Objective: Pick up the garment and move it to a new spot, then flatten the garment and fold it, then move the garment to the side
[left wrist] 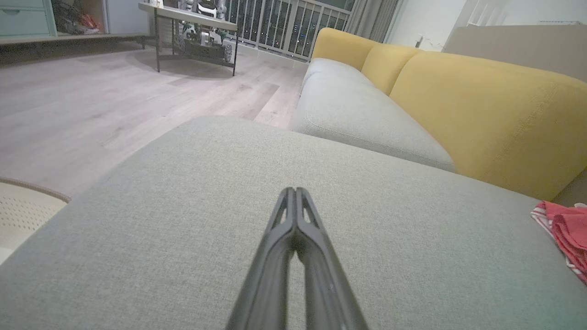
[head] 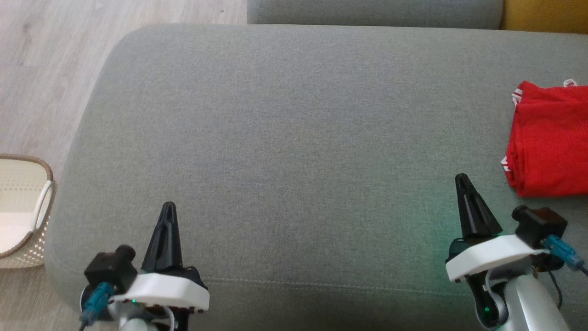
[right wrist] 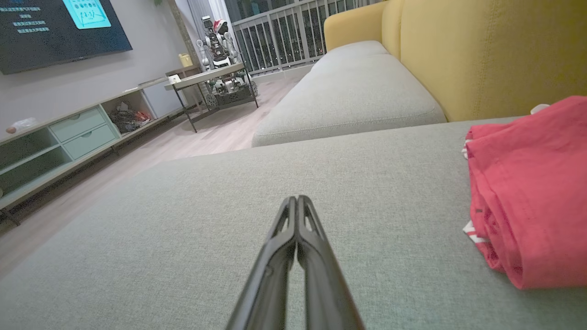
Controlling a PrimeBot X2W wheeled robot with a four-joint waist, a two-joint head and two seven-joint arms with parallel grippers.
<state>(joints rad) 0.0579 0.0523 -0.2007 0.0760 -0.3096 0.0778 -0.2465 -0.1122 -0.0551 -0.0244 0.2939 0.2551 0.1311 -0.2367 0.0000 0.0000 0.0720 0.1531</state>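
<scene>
A red garment [head: 549, 140] with white trim lies folded at the right edge of the grey sofa cushion [head: 294, 138]. It shows at the right in the right wrist view [right wrist: 532, 192] and as a red corner in the left wrist view [left wrist: 566, 231]. My right gripper [head: 461, 178] hovers over the cushion, shut and holding nothing, a little to the left of the garment and nearer to me. Over the cushion's near left part, my left gripper [head: 168, 205] is shut too, far from the garment. Both pairs of fingers [left wrist: 293, 201] [right wrist: 297, 208] meet at the tips.
A woven basket [head: 23, 211] stands on the wooden floor [head: 50, 69] left of the cushion. A yellow sofa back [right wrist: 481, 50] and another grey seat [left wrist: 362, 119] lie beyond. A table [left wrist: 192, 27] and a cabinet [right wrist: 69, 137] stand further off across the floor.
</scene>
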